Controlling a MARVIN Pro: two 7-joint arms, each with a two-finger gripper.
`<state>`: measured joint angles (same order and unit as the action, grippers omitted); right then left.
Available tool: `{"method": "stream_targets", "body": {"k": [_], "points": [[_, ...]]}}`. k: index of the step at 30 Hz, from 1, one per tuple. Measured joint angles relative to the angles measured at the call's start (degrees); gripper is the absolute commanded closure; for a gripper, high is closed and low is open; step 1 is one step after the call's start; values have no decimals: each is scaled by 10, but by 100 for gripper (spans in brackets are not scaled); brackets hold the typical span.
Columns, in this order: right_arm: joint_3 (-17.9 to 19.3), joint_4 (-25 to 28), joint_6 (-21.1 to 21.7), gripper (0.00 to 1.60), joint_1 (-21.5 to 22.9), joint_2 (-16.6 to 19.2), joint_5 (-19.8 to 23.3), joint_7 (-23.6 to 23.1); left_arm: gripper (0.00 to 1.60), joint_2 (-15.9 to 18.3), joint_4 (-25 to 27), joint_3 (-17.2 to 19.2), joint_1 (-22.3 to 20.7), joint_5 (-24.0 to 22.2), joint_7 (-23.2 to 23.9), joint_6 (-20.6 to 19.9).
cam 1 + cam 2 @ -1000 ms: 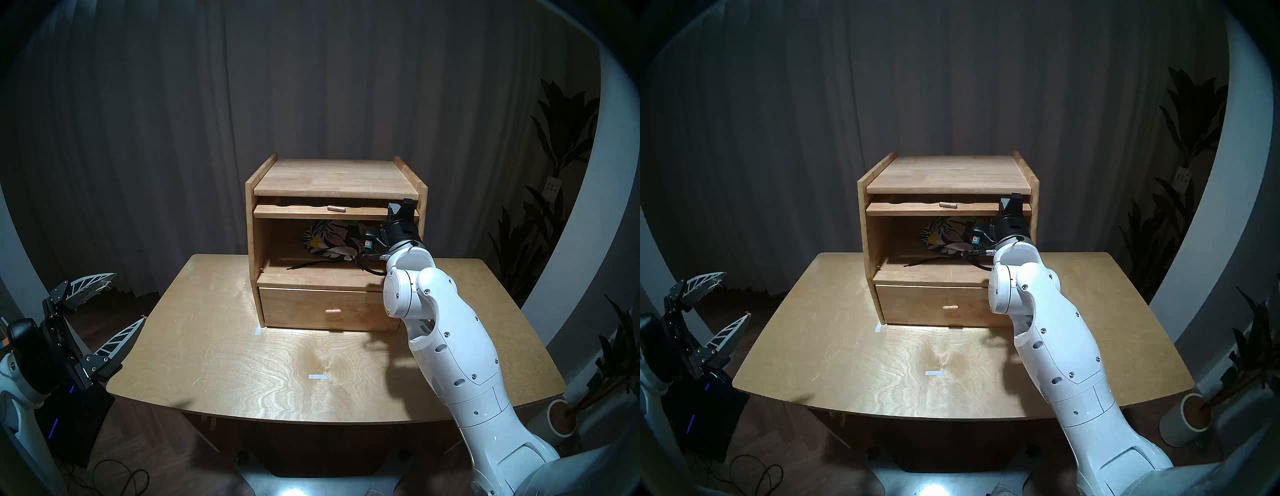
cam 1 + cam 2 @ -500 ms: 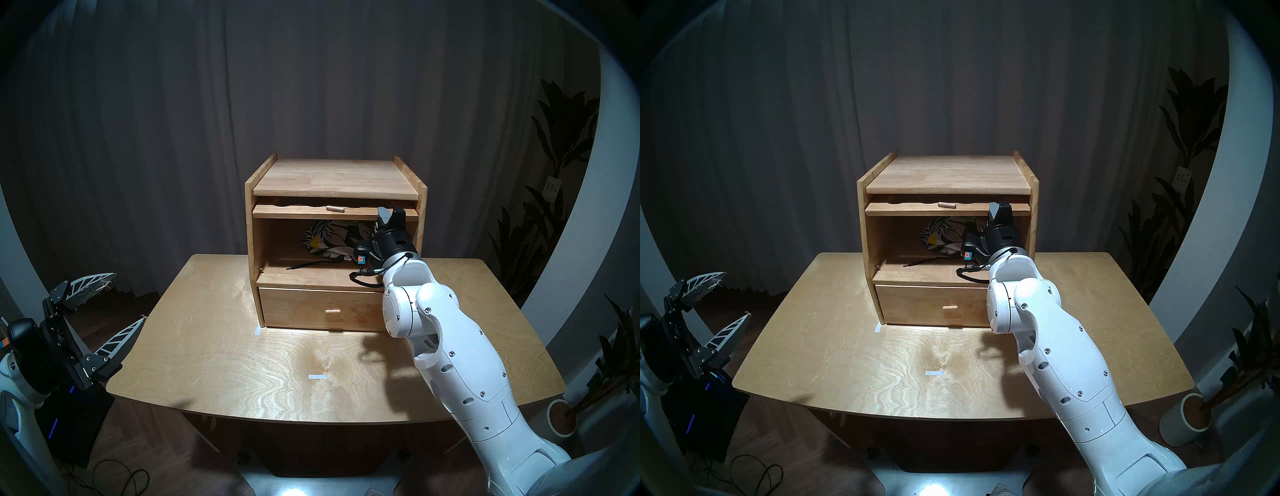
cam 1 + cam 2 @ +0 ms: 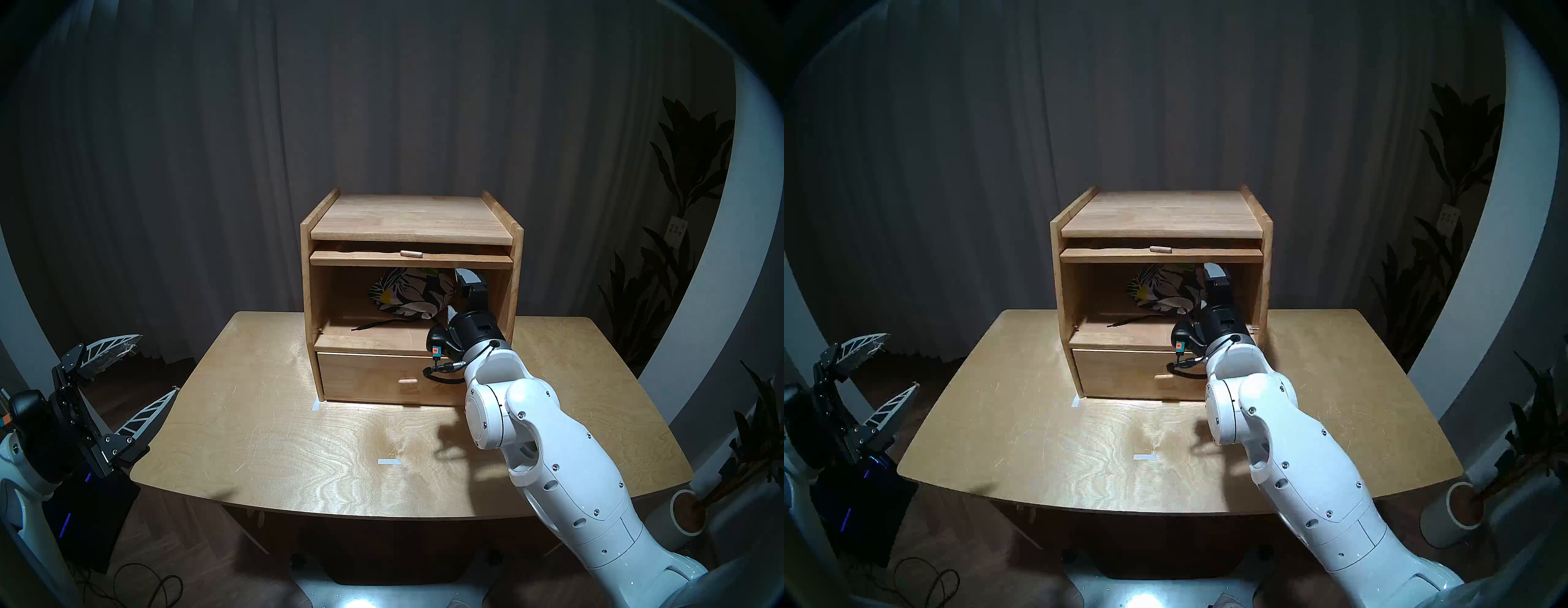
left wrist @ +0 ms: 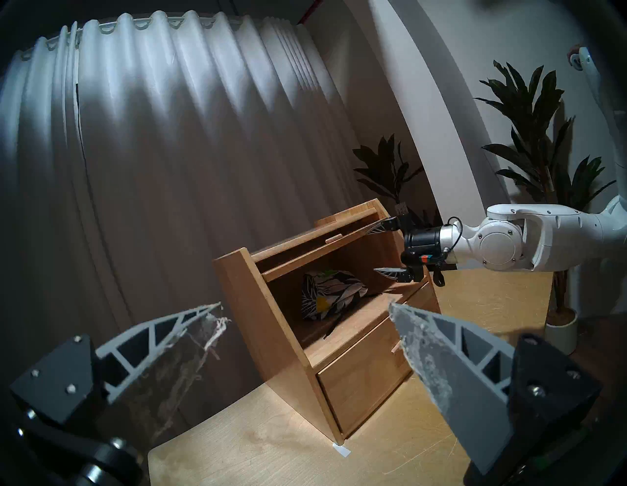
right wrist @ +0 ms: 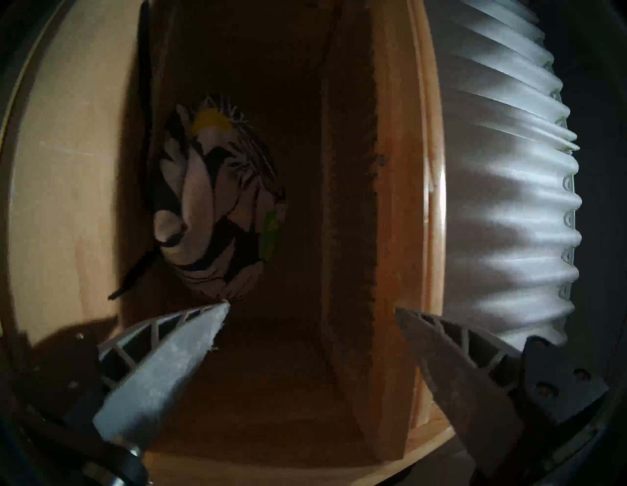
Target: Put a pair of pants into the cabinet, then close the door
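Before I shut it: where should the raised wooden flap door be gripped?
Grip the small wooden peg handle on the raised wooden flap door, coming from the cabinet's front: it is the only part sticking out, centred on the front edge, probably easiest to pull.

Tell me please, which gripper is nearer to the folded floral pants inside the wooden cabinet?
Right. The right gripper sits open at the cabinet's mouth, beside the pants; the left gripper hovers off the table's left edge.

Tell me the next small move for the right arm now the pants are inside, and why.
Probably lift the right tool toward the door peg and pull it out. The pants already lie in the cabinet, the tool is open and empty, and the door looks still tucked flat under the top.
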<state>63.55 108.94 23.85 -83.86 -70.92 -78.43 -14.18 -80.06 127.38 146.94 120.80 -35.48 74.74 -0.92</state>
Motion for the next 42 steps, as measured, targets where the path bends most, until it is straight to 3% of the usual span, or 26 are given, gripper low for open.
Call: {"method": "stream_targets", "body": {"k": [6,17,24,33,37,38,39,40,42], "points": [[-11,-3,-3,0,8,2,-1,-10,0,0,0,0,0,0,0,0],[-72,70,-9,0,-1,-4,-24,-42,0,0,0,0,0,0,0,0],[-50,81,9,0,16,-9,-36,-70,0,0,0,0,0,0,0,0],[-18,32,14,0,70,-34,-41,-100,0,0,0,0,-1,0,0,0],[-15,2,13,36,94,-47,-42,-108,0,0,0,0,-1,0,0,-1],[-15,-4,13,80,98,-49,-42,-109,0,0,0,0,-1,0,0,-1],[-15,-12,12,88,104,-52,-42,-111,0,0,0,0,-1,0,0,-1],[-15,-17,12,127,108,-54,-42,-111,0,0,0,0,-1,0,0,-1],[-15,-25,11,160,117,-58,-43,-109,0,0,0,0,-1,0,0,-1]]}}
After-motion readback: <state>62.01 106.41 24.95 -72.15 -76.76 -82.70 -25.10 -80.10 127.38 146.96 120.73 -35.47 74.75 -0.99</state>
